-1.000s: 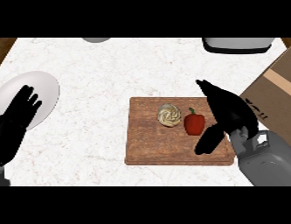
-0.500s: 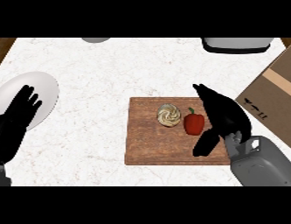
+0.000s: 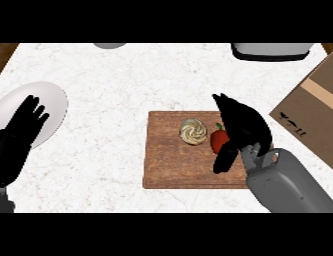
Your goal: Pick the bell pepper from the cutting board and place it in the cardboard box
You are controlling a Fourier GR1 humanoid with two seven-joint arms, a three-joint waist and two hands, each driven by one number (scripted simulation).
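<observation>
Counter top: pale marbled surface, seen steeply from above.

Cutting board: brown wood, right of centre on the counter.

Bell pepper: red, green stem at its top, lay on the board's upper right part, just beside a round pale swirled item to its left (what that item was could not be told).

Right hand: black, on a grey forearm entering from the lower right. It hung over the pepper's right side, covering part of it; fingers extended toward the far side of the board, thumb pointing down past the pepper's lower left. The fingers were not curled round the pepper; whether they touched it could not be told.

Left hand: black, at the left edge, fingers straight and released, resting partly over a white plate.

Cardboard box: brown with a paler tape strip, at the right edge, near the board's upper right corner.

Far edge: a grey object at right and a smaller grey one left of centre, both cut off.
</observation>
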